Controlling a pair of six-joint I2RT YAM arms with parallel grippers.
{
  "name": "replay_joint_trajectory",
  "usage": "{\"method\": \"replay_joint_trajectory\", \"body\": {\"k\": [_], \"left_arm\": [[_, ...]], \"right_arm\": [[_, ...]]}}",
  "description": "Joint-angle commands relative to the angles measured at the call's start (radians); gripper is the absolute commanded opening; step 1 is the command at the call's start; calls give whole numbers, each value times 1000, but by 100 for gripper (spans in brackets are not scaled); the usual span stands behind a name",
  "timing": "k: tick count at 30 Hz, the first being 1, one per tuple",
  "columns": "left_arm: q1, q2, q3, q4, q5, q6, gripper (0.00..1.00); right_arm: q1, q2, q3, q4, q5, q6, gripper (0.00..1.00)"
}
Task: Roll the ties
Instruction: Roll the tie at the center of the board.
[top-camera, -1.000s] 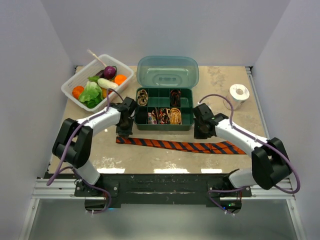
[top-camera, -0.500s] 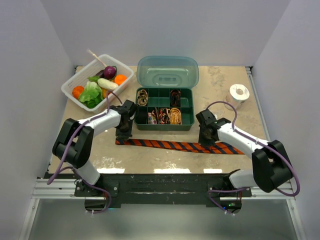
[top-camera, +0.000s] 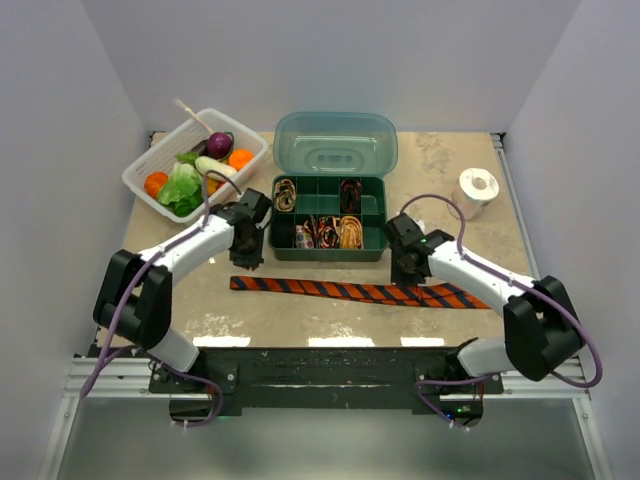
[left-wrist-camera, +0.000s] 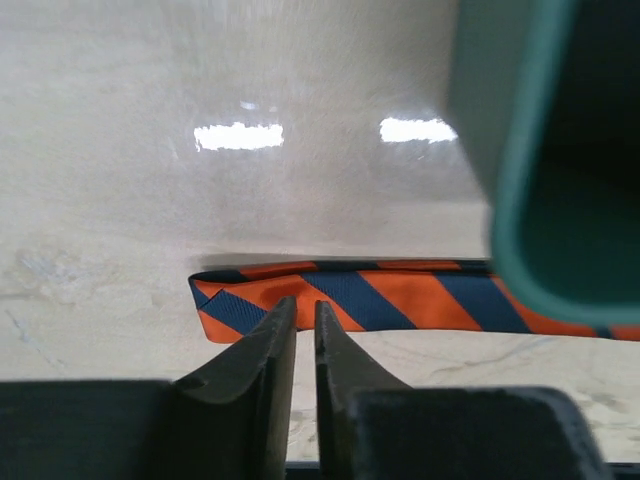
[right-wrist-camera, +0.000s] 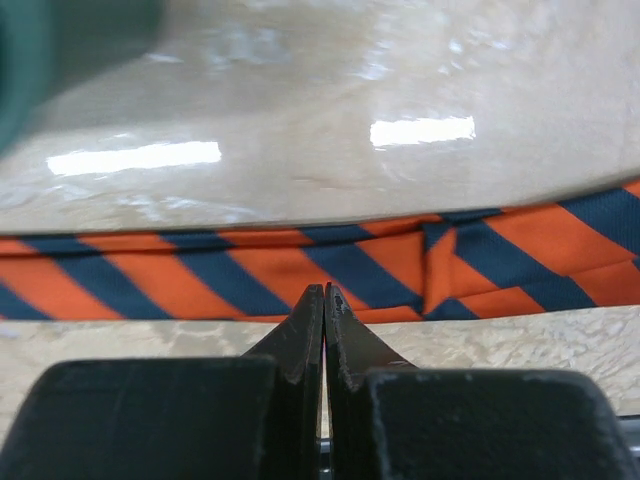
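Note:
One orange-red tie with navy diagonal stripes (top-camera: 350, 291) lies flat and unrolled along the table in front of the green box. My left gripper (top-camera: 246, 262) hovers just behind its folded left end (left-wrist-camera: 240, 300); the jaws (left-wrist-camera: 305, 312) are almost shut with a thin gap and hold nothing. My right gripper (top-camera: 404, 272) is just behind the tie's wider right part (right-wrist-camera: 250, 270), with its jaws (right-wrist-camera: 324, 292) shut and empty. Small rolled ties (top-camera: 349, 232) sit in compartments of the green box (top-camera: 328, 252).
The box's lid (top-camera: 335, 142) stands open at the back; the box's own corner shows in the left wrist view (left-wrist-camera: 530, 150). A white basket (top-camera: 140, 175) of toy vegetables stands at the back left. A white tape roll (top-camera: 478, 185) lies at the back right.
Both grippers dipped toward the tie half a second ago and have since drawn back a little toward the box. The left elbow has swung left. The tie has not moved.

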Motion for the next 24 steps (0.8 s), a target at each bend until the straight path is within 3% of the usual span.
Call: {"method": "replay_joint_trajectory", "body": {"k": [1, 4, 8, 16, 17, 21, 24], "left_arm": [[6, -101, 80, 25, -10, 26, 22], [10, -142, 103, 44, 13, 38, 34], [42, -192, 106, 96, 134, 54, 57], [111, -260, 66, 209, 493, 12, 68], [130, -277, 56, 221, 533, 9, 76], [154, -408, -9, 284, 512, -14, 96], [159, -501, -59, 310, 432, -35, 100]], "right_arm": [[110, 53, 115, -19, 61, -27, 0], [180, 104, 159, 10, 34, -34, 0], [281, 155, 215, 60, -8, -74, 0], [457, 236, 360, 171, 3, -114, 0], [479, 250, 379, 183, 9, -122, 0], [503, 284, 390, 267, 11, -143, 0], [513, 294, 356, 338, 9, -151, 0]]}}
